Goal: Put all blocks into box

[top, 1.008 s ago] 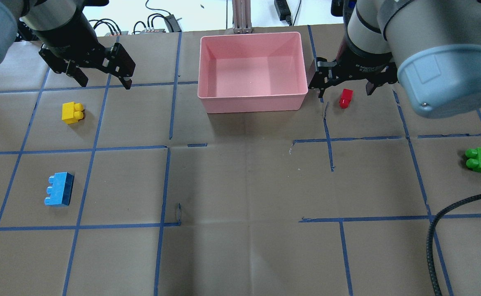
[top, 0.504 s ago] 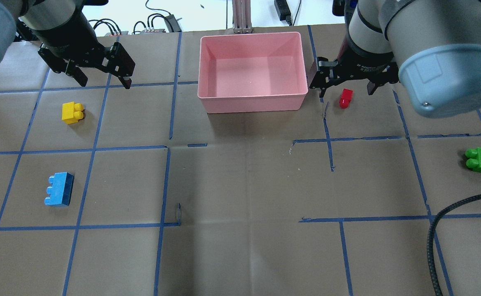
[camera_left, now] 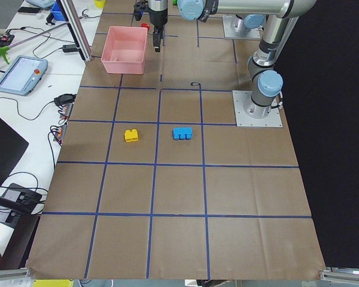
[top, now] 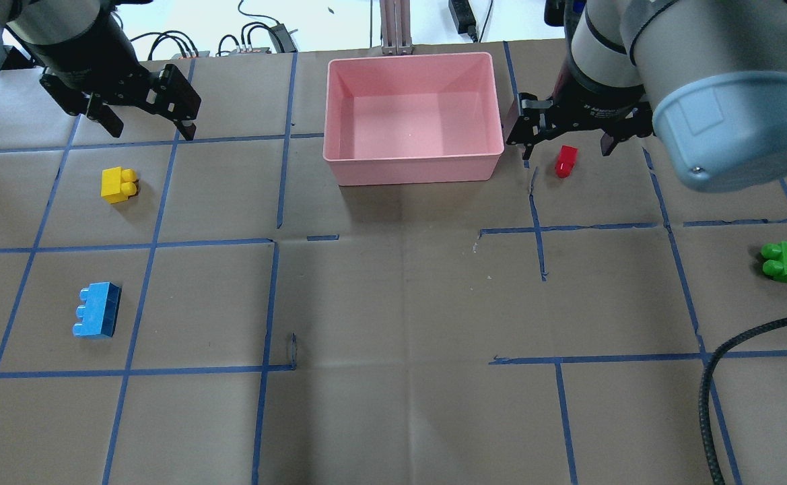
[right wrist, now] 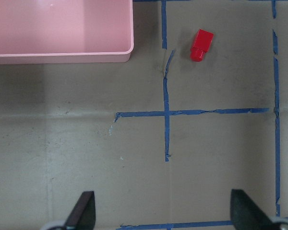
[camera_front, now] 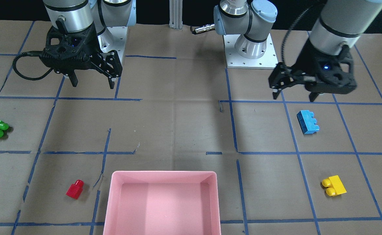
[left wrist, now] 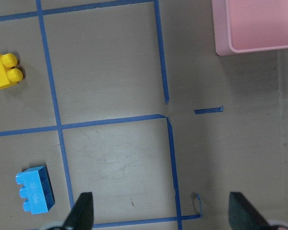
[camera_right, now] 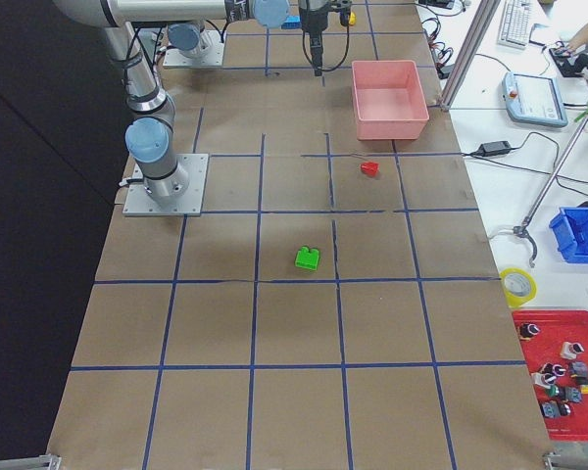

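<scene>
The pink box [top: 413, 170] stands empty at the far middle of the table, also seen in the front view [camera_front: 164, 173]. The yellow brick [top: 118, 184] and blue brick [top: 97, 310] lie on the left. The red brick [top: 566, 161] lies just right of the box, and the green brick [top: 786, 262] lies far right. My left gripper [top: 151, 128] is open and empty, held high above the table on the yellow brick's far side. My right gripper [top: 566, 149] is open and empty, held high near the red brick [right wrist: 201, 45].
A black cable [top: 723, 377] loops in at the near right. Blue tape lines grid the brown paper cover. The arm bases [camera_front: 249, 49] stand at the robot's edge. Cables and devices lie past the far edge [top: 258, 37].
My left gripper has moved a little to the left and farther back in the overhead view. The right gripper and all bricks have stayed put.
</scene>
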You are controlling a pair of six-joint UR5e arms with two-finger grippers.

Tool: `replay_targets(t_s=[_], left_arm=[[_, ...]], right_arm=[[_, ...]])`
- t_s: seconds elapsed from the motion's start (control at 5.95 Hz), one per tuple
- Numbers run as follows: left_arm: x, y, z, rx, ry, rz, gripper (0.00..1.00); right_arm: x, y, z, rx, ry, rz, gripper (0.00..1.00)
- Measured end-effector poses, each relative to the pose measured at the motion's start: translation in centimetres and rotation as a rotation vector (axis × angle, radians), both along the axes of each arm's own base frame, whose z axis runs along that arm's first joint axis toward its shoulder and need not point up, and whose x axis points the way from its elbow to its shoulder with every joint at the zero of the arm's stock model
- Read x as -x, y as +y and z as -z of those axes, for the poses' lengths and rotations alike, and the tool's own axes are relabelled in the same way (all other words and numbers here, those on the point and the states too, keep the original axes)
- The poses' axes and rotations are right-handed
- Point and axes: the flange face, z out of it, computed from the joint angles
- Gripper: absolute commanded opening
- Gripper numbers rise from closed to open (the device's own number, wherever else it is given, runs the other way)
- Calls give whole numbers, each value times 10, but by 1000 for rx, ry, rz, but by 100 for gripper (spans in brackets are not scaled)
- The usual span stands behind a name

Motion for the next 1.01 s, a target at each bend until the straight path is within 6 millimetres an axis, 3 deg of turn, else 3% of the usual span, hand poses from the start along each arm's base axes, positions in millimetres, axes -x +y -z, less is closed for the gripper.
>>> replay_targets(t_s=[0.17,0.34,0.5,0.67,0.84,1.01], left_arm=[[-75,-5,2,5,-9,-43,100],[-157,2,9,5,-18,-86,100],[-221,18,17,-7,-19,-105,100],[-260,35,27,-25,-10,-114,100],[-273,48,42,-44,5,-120,100],[-272,58,61,-49,12,-125,100]], right_arm=[[14,-6,2,10,2,16,99],[43,-14,5,23,9,12,99],[81,-19,5,26,24,-13,99],[130,-18,8,16,38,-18,99],[181,-12,22,-12,36,6,100],[222,-6,29,-2,37,53,99]])
